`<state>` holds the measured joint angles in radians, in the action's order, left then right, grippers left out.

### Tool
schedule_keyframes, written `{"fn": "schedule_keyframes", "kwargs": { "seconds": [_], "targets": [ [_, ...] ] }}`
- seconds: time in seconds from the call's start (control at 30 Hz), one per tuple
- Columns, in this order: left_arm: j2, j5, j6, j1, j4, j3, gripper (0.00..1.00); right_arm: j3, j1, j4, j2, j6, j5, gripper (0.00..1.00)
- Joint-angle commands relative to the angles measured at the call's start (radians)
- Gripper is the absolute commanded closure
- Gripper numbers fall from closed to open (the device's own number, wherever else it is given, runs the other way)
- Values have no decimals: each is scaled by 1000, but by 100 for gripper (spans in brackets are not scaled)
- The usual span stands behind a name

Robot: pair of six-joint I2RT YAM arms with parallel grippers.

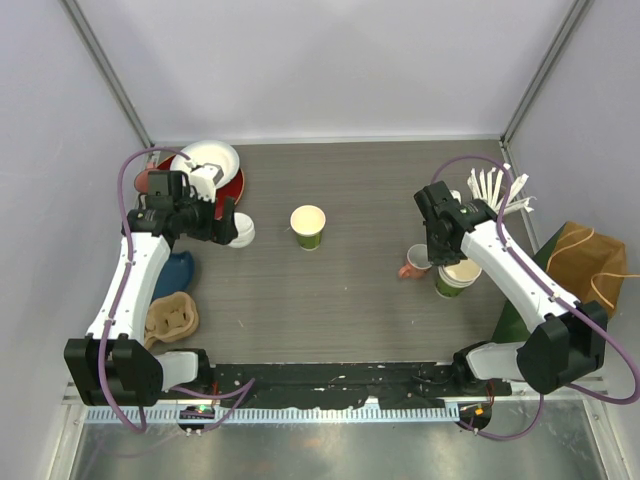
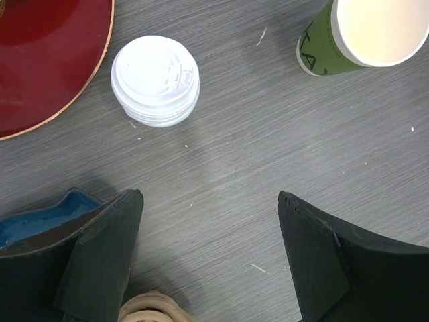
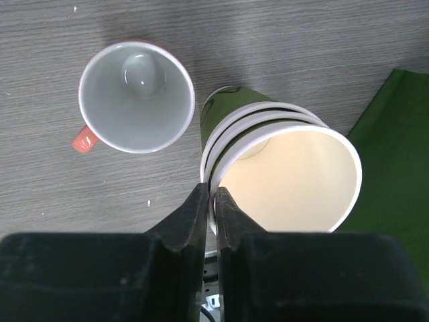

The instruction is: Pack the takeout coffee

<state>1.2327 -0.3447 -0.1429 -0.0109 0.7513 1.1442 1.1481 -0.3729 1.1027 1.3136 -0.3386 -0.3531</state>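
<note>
Right hand: The right hand [image 3: 213, 201] is closed to a thin slit, and the near rim of the nested green cups [image 3: 288, 178] runs into that slit. It looks like a pinch on the cup wall.
Why that hold: I judge that a rim pinch is the way to lift or peel a cup off the pile.
Left hand: The left hand [image 2: 210, 201] is spread wide and holds nothing. It hovers over bare table [image 1: 350, 300] with the stack of white lids [image 2: 155, 79] just ahead of it, beside the red plate [image 2: 47, 60]. It looks placed to fetch a lid.
Takeout coffee: No cup wears a lid yet. The lone green cup [image 1: 308, 226] stands upright mid-table, well apart from the nested cups on the right and near the lids on the left.
Neighbour: An orange-handled mug [image 3: 136, 96] sits mouth up just beside the nested cups.
Bag: A brown paper bag [image 1: 585, 262] stands at the right edge, probably where the cups go.
Only in wrist views: Three stacked rims and the pinch itself show on the right, several lids piled together on the left.
Only from above: The overhead view shows the whole layout, the bag, and how far the lids lie from the nested cups.
Risk: The whole pile may come up together or knock the mug.
</note>
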Motion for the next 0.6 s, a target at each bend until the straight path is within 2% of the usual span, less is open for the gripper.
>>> {"fn": "schedule_keyframes", "kwargs": {
  "seconds": [0.0,0.07,0.4,0.57],
  "targets": [
    [-21,-25,-17,6,-32,0,14,27,2,-3,-20,-2,-6,90],
    [-22,-25,-17,8,-33,2,14,36,2,3,-24,-2,-10,99],
    [-18,-31,-17,6,-30,3,14,142,2,92,-25,-2,-101,99],
    [-21,-33,-15,6,-29,5,14,131,2,68,-2,29,-34,99]
  ]
}}
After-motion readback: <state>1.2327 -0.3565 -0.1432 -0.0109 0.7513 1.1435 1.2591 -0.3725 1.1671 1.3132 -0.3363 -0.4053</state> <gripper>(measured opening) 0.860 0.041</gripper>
